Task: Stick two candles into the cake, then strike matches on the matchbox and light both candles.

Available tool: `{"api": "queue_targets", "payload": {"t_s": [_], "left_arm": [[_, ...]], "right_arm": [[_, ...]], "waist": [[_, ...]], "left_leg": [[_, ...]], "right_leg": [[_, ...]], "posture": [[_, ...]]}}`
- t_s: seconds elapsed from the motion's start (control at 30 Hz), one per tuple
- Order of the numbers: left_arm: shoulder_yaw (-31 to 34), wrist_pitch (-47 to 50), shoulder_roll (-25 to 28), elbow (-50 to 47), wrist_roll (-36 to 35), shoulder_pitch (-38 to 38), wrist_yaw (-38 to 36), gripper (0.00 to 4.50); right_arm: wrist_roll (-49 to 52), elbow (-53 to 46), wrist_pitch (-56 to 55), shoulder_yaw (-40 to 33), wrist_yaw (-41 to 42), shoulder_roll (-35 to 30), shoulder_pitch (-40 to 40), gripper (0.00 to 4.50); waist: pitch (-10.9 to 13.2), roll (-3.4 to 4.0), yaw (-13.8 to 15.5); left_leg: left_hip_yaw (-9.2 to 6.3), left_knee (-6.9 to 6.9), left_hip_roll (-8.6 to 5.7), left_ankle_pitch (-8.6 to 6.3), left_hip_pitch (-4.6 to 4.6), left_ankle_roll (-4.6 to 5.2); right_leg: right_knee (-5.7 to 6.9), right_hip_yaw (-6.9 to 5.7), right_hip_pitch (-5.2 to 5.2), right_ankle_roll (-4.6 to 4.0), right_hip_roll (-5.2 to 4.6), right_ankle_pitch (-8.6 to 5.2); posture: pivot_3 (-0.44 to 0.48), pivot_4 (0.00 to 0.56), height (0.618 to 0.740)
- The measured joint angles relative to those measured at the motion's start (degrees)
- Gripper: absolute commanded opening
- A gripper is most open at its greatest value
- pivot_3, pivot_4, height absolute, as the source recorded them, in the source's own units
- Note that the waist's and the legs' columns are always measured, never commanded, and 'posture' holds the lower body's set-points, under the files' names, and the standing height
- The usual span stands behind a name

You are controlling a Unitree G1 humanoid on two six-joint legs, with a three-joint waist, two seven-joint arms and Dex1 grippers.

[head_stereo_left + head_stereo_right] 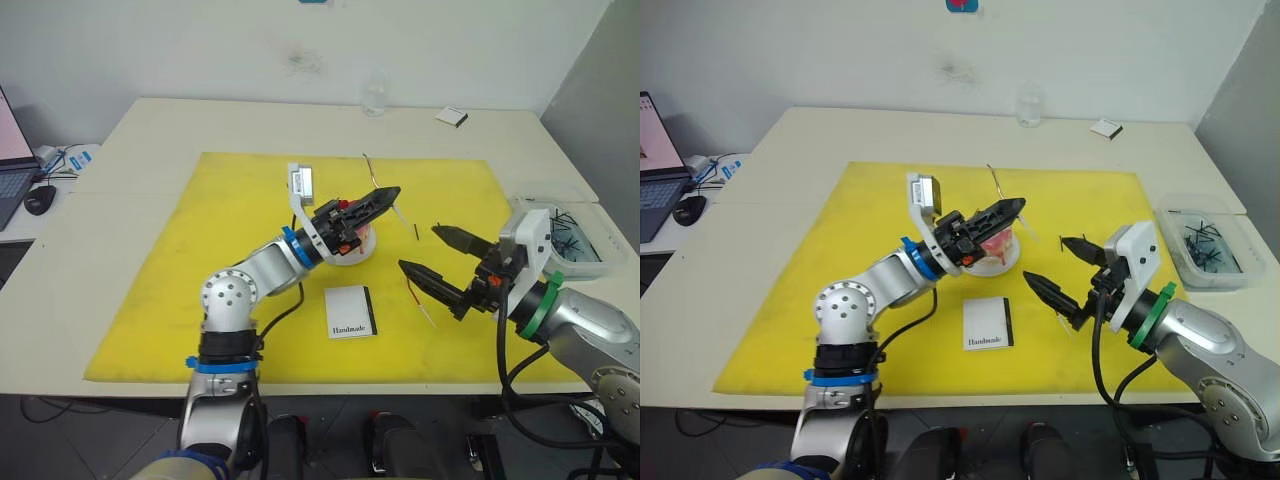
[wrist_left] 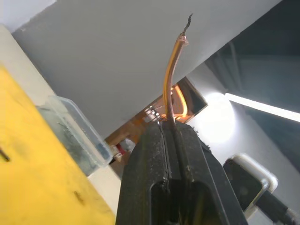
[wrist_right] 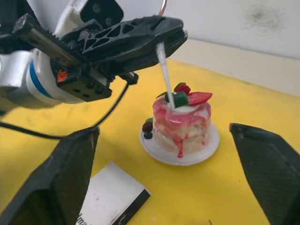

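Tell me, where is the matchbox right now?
In the head views, the matchbox lies flat on the yellow mat, just in front of the cake, between the two arms and untouched by either hand.

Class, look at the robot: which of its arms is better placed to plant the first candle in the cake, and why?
The left. Its gripper is shut on a candle whose pale end meets the cake top. The right gripper is open and empty beside the cake.
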Motion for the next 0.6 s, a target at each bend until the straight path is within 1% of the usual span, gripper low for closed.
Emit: {"api": "queue_targets", "payload": {"t_s": [0.07, 0.13, 0.2, 0.3, 0.33, 0.4, 0.53, 0.6], "left_arm": [[0.06, -0.03, 5.43, -0.64, 2.34, -1.27, -2.34, 0.0], [0.05, -0.5, 10.32, -0.67, 5.32, -3.28, -5.64, 0.0], [-0.61, -1.42, 14.41, -0.04, 8.48, -5.31, -9.22, 0.0], [-1.85, -4.25, 18.48, 3.04, 13.71, -8.07, -14.33, 0.0], [-2.53, -5.79, 19.15, 4.96, 16.07, -8.79, -16.01, 0.0], [-3.76, -8.61, 19.21, 8.47, 19.97, -9.2, -18.38, 0.0], [-5.16, -12.69, 18.49, 14.55, 25.85, -9.38, -20.92, 0.0], [-5.45, -13.88, 17.8, 15.65, 27.47, -9.46, -21.95, 0.0]], "right_arm": [[-3.6, 0.76, -0.04, 3.5, 0.73, -1.13, -2.62, 4.48], [-6.84, 2.29, 0.02, 7.45, 0.69, -0.52, -6.82, 4.48], [-8.72, 4.07, 0.32, 10.48, 0.49, 1.92, -11.11, 4.48], [-11.63, 7.09, 0.89, 14.85, -0.66, 6.63, -16.85, 4.48], [-13.12, 8.64, 0.92, 16.33, -1.36, 8.79, -18.75, 4.48], [-15.1, 10.14, 0.93, 17.85, -1.94, 10.92, -19.99, 4.48], [-17.68, 11.13, 1.0, 18.72, -2.08, 12.6, -20.01, 4.48], [-18.41, 11.31, 1.13, 18.71, -2.11, 13.16, -20.02, 4.48]], "waist": [[0.0, 0.0, -0.02], [0.0, 0.0, 0.14], [0.0, 0.0, 0.18], [0.0, 0.0, 0.18], [0.0, 0.0, 0.22], [0.0, 0.0, 0.58], [0.01, -0.01, 0.83], [0.01, -0.01, 0.81]], "left_leg": [[0.0, -0.01, 0.03, 0.0, 0.01, 0.0], [0.02, -0.03, 0.02, 0.0, -0.01, -0.01], [0.06, -0.03, 0.02, 0.0, -0.02, -0.01], [0.08, -0.06, 0.03, 0.0, -0.02, 0.0], [0.09, -0.08, 0.15, 0.0, -0.03, 0.0], [0.1, -0.08, 0.37, 0.0, -0.09, -0.01], [0.18, -0.08, 0.39, -0.01, -0.23, 0.0], [0.2, -0.08, 0.42, -0.01, -0.23, 0.0]], "right_leg": [[0.01, -0.02, -0.01, -0.01, 0.01, 0.0], [-0.01, -0.04, -0.03, -0.01, -0.01, 0.0], [-0.03, -0.03, -0.04, -0.01, -0.02, 0.0], [-0.06, -0.03, -0.05, -0.01, -0.05, -0.01], [-0.05, -0.04, -0.07, -0.01, -0.06, -0.01], [-0.07, -0.08, -0.07, -0.02, -0.08, -0.01], [-0.07, -0.05, -0.24, -0.01, -0.11, -0.01], [-0.05, -0.05, -0.25, -0.01, -0.1, -0.01]], "posture": [[0.0, 0.15, 0.74], [0.0, 0.15, 0.74], [0.0, 0.15, 0.74], [0.0, 0.15, 0.74], [0.0, 0.15, 0.74], [0.0, 0.15, 0.74], [0.0, 0.15, 0.74], [0.0, 0.15, 0.74]]}}
